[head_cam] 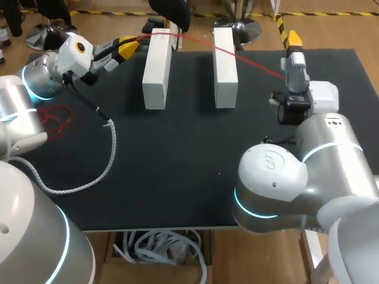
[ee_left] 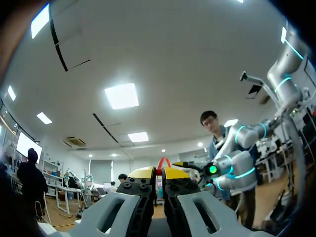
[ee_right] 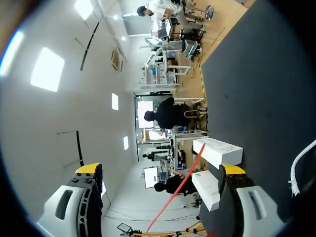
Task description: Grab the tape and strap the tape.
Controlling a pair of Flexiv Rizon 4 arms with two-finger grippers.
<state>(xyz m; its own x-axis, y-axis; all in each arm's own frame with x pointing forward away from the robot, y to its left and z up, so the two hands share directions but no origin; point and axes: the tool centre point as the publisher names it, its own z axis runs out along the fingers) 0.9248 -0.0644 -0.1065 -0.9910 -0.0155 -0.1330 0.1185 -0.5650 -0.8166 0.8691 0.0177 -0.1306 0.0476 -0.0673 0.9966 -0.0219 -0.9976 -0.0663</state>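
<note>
Securing the free end of the red tape [head_cam: 256,65] (judged to be the step in hand): hold the left gripper [head_cam: 131,45] clamped on its end, fingertips pressed together, a red loop showing just past them in the left wrist view. Align the right gripper [ee_right: 160,170], fingers spread wide and the tape passing between them unclamped, square to the line. Close only once centred, to avoid pushing the tape sideways. Apply low, even tension; avoid dragging the left white block [head_cam: 157,68] or the right white block [head_cam: 225,65] across the table [head_cam: 177,171].

Tape location: stretched taut above the table, over the far ends of both blocks (contact with their tops not discernible). Long axis: from the left gripper at far left, running rightward and slightly nearer, crosswise to both blocks.
</note>
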